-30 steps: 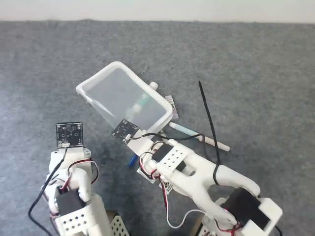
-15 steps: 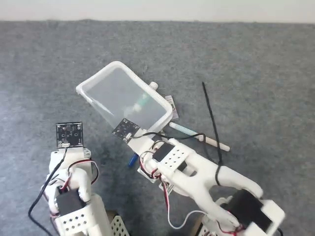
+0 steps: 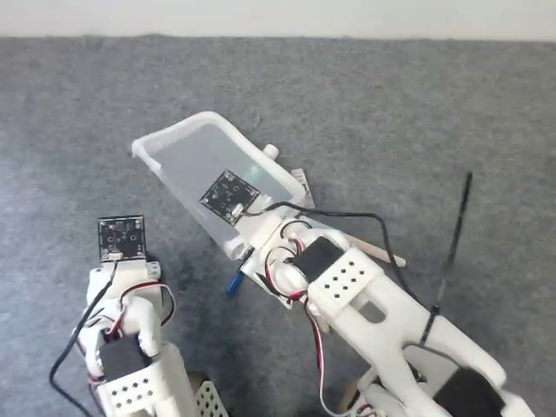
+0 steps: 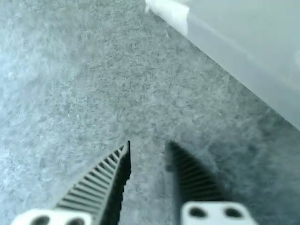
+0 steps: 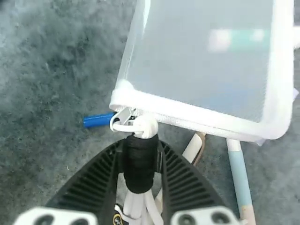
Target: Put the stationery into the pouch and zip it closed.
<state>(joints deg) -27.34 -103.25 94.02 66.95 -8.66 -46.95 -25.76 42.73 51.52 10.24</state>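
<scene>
The tabletop (image 3: 452, 104) is covered in a grey, felt-like fabric with a short, fuzzy nap and a faintly mottled weave. It lies flat and even from the near side to the far edge. Along that far edge runs a pale, off-white band (image 3: 278, 17), straight and plain. I cannot tell whether it is a wall or another surface. Seen close in both wrist views, the grey nap looks coarse and speckled.

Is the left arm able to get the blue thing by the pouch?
Probably not easily. The blue thing lies at a corner of the pouch, right beside the right gripper, shut on the zip pull. The left gripper, open over bare carpet, would have to crowd in.
</scene>
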